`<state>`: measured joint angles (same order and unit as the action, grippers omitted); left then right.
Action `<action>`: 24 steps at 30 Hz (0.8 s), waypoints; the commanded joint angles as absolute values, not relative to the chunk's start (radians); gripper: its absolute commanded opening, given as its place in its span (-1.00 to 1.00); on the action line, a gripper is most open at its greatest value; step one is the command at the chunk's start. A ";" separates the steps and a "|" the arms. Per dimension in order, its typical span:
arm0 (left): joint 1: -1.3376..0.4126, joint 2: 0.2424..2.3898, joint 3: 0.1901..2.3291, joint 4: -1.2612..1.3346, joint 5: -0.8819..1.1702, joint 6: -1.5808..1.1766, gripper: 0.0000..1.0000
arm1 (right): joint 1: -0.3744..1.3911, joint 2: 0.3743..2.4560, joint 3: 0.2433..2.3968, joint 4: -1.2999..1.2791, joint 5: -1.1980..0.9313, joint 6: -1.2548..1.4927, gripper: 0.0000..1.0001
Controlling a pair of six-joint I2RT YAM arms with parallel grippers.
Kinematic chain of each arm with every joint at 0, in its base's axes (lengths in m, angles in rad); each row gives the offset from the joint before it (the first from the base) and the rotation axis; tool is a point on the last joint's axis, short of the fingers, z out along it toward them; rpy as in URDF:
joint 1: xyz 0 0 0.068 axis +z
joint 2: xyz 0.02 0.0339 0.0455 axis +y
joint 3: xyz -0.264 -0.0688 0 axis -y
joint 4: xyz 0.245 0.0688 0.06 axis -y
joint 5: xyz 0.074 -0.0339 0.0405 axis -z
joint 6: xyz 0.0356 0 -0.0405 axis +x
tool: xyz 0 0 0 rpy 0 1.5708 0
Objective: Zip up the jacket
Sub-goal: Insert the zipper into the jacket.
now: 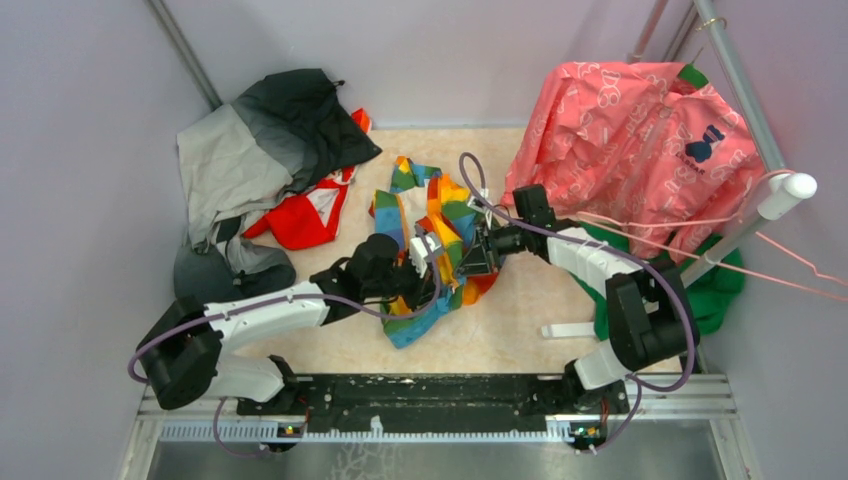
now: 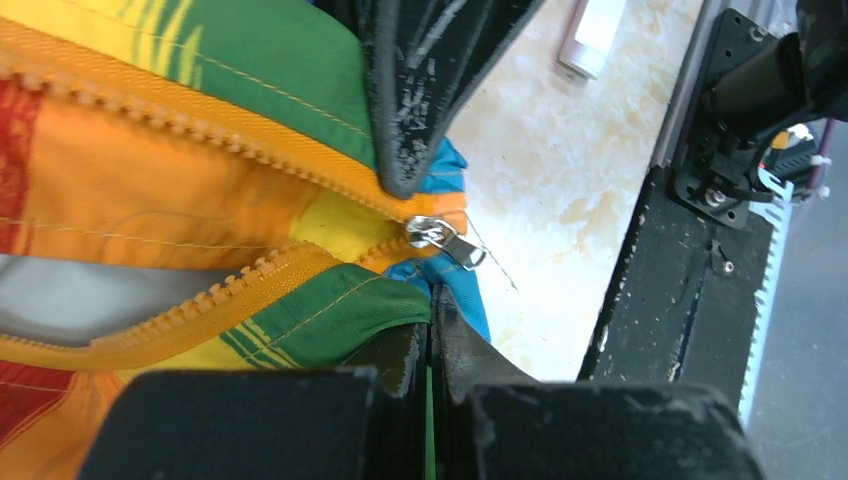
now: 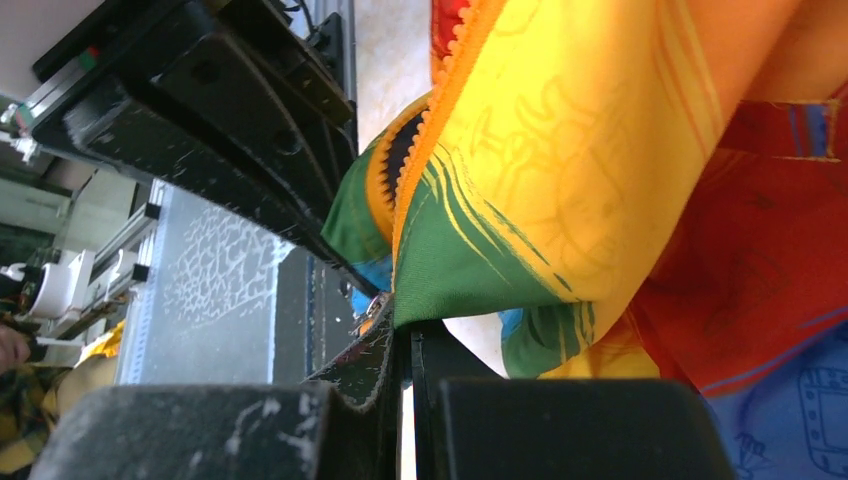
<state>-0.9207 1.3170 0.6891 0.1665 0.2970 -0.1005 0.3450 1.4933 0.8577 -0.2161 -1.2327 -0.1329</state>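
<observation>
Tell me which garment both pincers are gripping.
The rainbow-striped jacket in the middle, with the orange zipper. The grey-and-black jacket at far left and the pink patterned garment at right are not gripped.

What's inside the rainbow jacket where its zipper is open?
Pale lining shows between the parted orange zipper rows of the jacket; anything deeper is covered by fabric.

The jacket (image 2: 200, 170) is smooth cloth with slight sheen; its zipper slider (image 2: 440, 238) is shiny metal; the table (image 2: 560, 150) beneath looks glossy.
</observation>
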 commanded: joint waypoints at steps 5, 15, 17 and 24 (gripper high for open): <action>-0.923 1.331 0.713 0.133 0.438 -0.087 -1.00 | 0.443 1.473 0.894 -0.269 -1.171 -0.239 -1.00; -0.875 1.319 0.680 0.160 0.573 -0.107 -1.00 | 0.458 1.466 0.836 -0.084 -1.016 -0.053 -1.00; -0.876 1.352 0.667 0.185 0.652 -0.115 -1.00 | 0.436 1.457 0.812 -0.042 -1.017 -0.018 -1.00; -0.874 1.420 0.675 0.197 0.680 -0.126 -1.00 | 0.431 1.456 0.792 -0.008 -1.086 -0.008 -1.00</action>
